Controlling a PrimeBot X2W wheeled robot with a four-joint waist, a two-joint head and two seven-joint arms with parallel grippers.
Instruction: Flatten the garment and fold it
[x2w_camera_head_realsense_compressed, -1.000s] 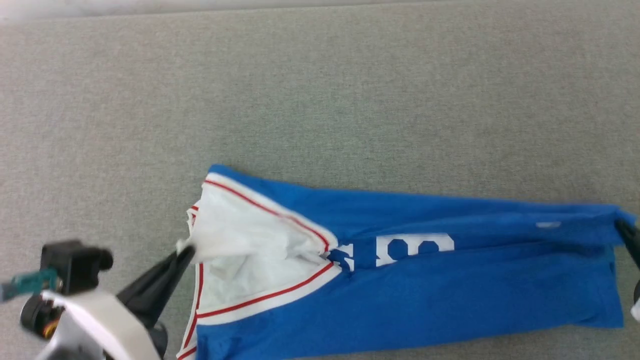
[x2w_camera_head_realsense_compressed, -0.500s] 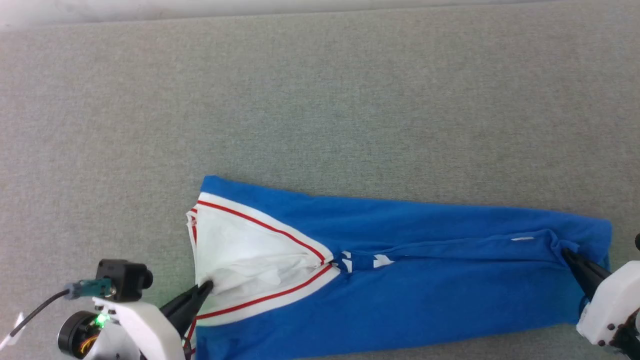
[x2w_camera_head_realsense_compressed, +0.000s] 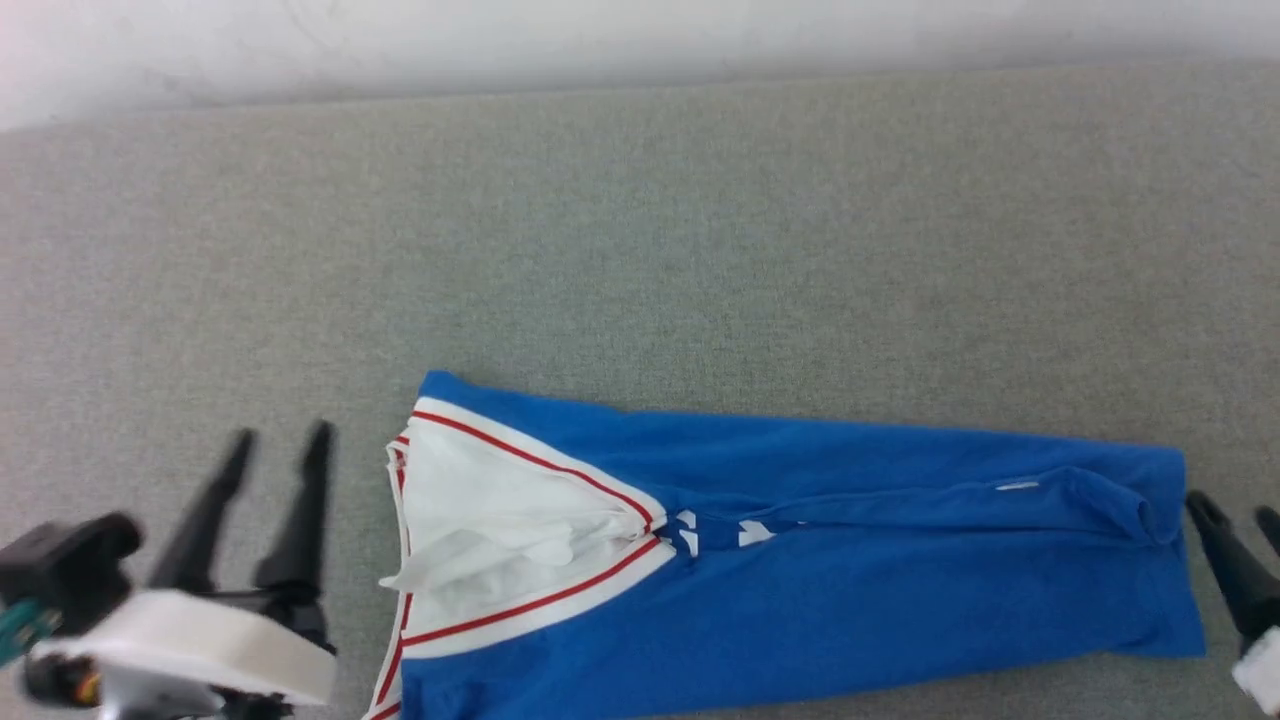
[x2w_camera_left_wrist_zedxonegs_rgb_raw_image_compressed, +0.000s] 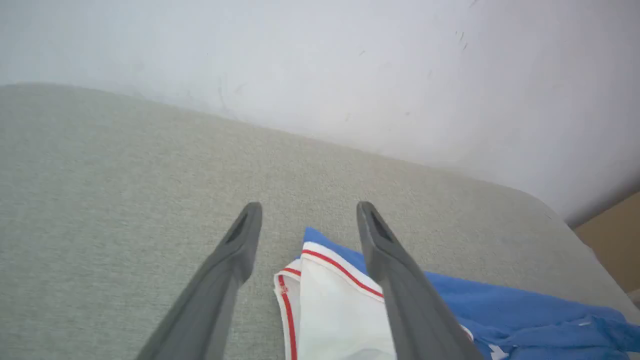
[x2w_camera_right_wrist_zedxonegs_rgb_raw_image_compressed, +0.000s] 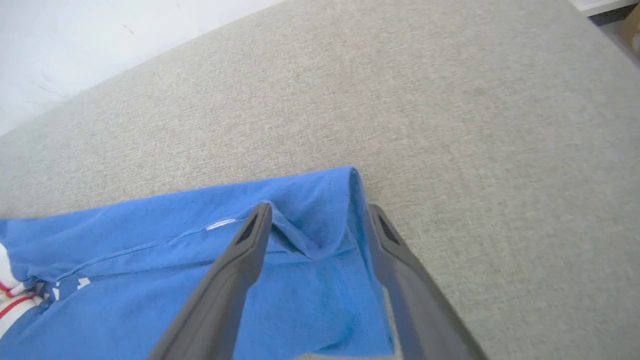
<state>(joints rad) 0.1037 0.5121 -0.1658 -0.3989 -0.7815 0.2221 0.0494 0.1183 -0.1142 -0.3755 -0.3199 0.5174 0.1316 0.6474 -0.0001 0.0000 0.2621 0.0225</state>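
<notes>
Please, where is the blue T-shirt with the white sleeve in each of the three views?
Head view: the bright blue soft jersey T-shirt lies across the lower middle.
Left wrist view: bottom centre to lower right corner.
Right wrist view: lower left to bottom centre.
Shared landmark: its red-striped white trim.

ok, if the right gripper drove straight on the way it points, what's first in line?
Most likely the garment: its raised blue end fold sits between the open jaws of the right gripper. Height above it is unclear, so it might skim over.
</notes>
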